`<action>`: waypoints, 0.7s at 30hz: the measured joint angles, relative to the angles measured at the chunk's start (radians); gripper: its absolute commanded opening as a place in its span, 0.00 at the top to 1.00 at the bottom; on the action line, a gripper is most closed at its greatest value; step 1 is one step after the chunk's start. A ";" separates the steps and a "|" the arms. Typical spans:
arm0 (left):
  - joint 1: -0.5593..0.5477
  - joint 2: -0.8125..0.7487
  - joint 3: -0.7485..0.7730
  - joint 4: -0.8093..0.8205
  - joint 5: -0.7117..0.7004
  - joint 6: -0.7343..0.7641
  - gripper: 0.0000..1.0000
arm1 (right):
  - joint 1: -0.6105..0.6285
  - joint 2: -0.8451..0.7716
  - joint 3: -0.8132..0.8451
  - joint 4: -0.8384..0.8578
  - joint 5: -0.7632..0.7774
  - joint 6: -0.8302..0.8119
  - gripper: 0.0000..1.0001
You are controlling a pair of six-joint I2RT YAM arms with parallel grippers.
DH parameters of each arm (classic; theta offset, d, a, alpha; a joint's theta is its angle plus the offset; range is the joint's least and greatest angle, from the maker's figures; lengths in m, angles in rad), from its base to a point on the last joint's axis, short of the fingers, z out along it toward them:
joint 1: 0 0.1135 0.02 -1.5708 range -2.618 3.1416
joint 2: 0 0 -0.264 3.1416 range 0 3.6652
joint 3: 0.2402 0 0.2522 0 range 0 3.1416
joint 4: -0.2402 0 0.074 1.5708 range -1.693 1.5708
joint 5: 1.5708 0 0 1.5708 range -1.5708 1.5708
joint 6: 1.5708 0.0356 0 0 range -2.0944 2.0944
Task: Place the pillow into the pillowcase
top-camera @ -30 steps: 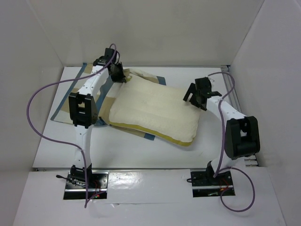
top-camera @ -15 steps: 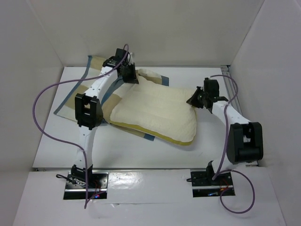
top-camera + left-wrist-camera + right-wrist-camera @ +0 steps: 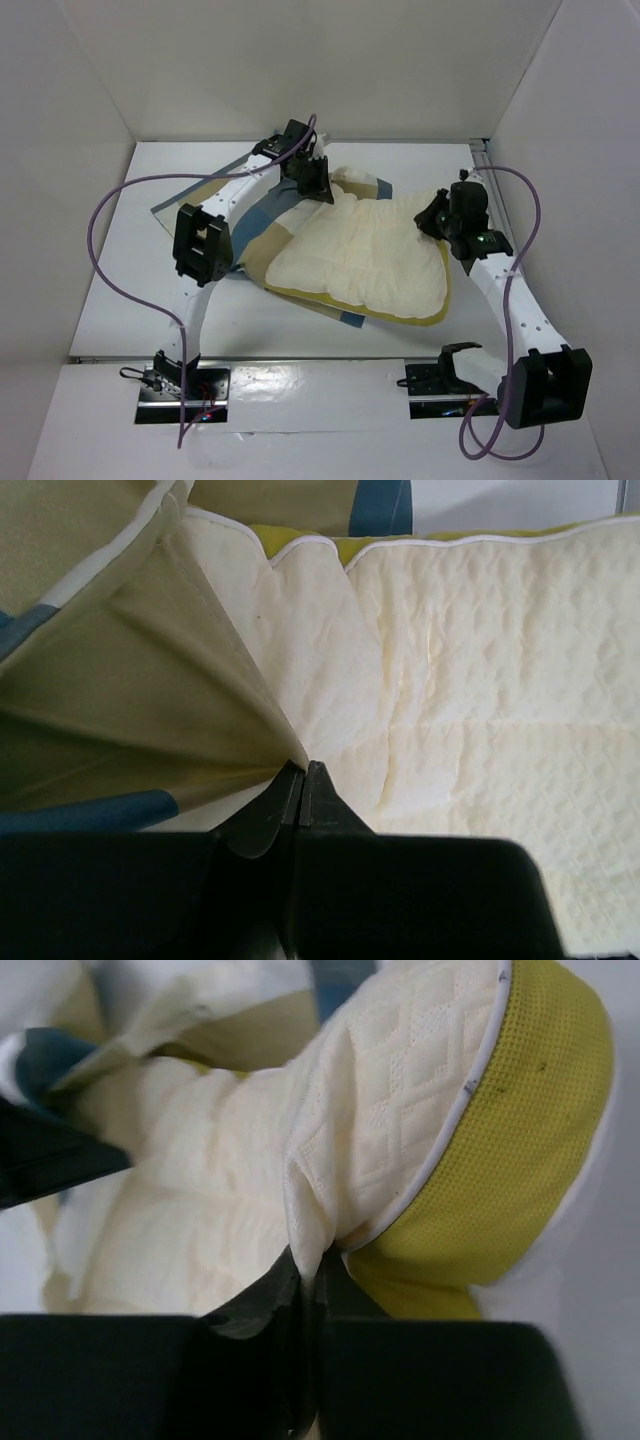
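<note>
Currently the pillow [image 3: 360,255] lies mid-table at a tilt, with its yellow edge running along the near and right sides. Its far-left part overlaps the pillowcase [image 3: 250,215], which spreads out to the left beneath it. A blue corner of the case shows past the pillow's near edge. The left gripper [image 3: 318,185] is at the pillow's far-left corner, its fingers pressed together on a fold at the pillowcase's edge. The checked fabric rises from that pinch like a tent above the pillow's quilted face. The right gripper [image 3: 437,215] pinches the pillow's far-right corner just inside the white piping, and that corner is raised. Bare white table [image 3: 120,300] shows along the left, near and far sides. The right wall [image 3: 570,150] stands close beside the right arm.
</note>
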 measured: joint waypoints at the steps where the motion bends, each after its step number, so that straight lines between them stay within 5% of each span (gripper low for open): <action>1: -0.006 0.000 0.001 -0.002 -0.003 -0.001 0.71 | 0.000 0.003 -0.011 -0.020 0.033 0.002 0.60; 4: -0.007 0.000 0.019 -0.018 -0.008 0.022 0.32 | 0.000 0.043 -0.020 -0.085 0.116 -0.010 0.10; 6: -0.006 -0.006 0.039 -0.045 -0.021 0.036 0.18 | 0.003 0.067 -0.015 -0.129 0.154 -0.027 0.00; 8: -0.001 -0.031 0.049 -0.086 -0.042 0.055 0.00 | 0.020 0.080 0.015 -0.174 0.188 -0.050 0.00; 14: 0.058 -0.247 0.031 -0.178 -0.186 0.060 0.00 | 0.164 0.138 0.265 -0.241 0.332 -0.108 0.00; 21: 0.155 -0.723 -0.329 -0.112 -0.399 -0.047 0.00 | 0.399 0.263 0.460 -0.230 0.595 -0.179 0.00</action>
